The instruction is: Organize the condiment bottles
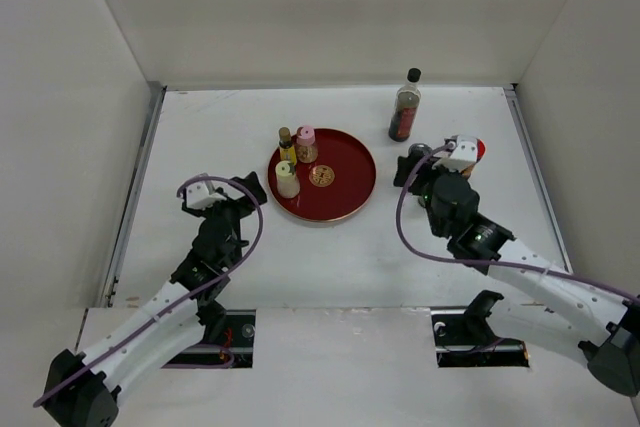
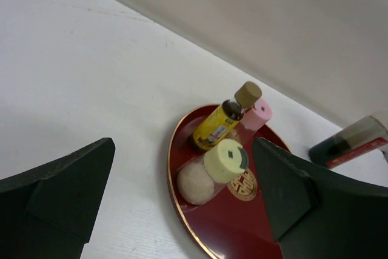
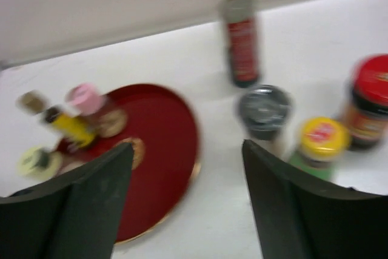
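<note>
The red round tray (image 1: 350,162) holds the amber yellow-labelled bottle (image 1: 287,146), the pink-capped bottle (image 1: 306,143) and the pale yellow-green-capped bottle (image 1: 287,178). The tall dark black-capped bottle (image 1: 405,105) stands behind the tray on the right. The right wrist view is blurred and shows the grey-lidded jar (image 3: 264,108), the green-red yellow-capped bottle (image 3: 321,139) and the red-lidded jar (image 3: 371,98) on the table right of the tray (image 3: 163,144). My right gripper (image 3: 187,147) is open and empty just before them. My left gripper (image 2: 183,150) is open and empty left of the tray.
White walls enclose the table on the left, back and right. A gold emblem (image 1: 321,176) marks the tray's middle. In the top view my right wrist hides the yellow-capped bottle and part of the grey-lidded jar (image 1: 420,153).
</note>
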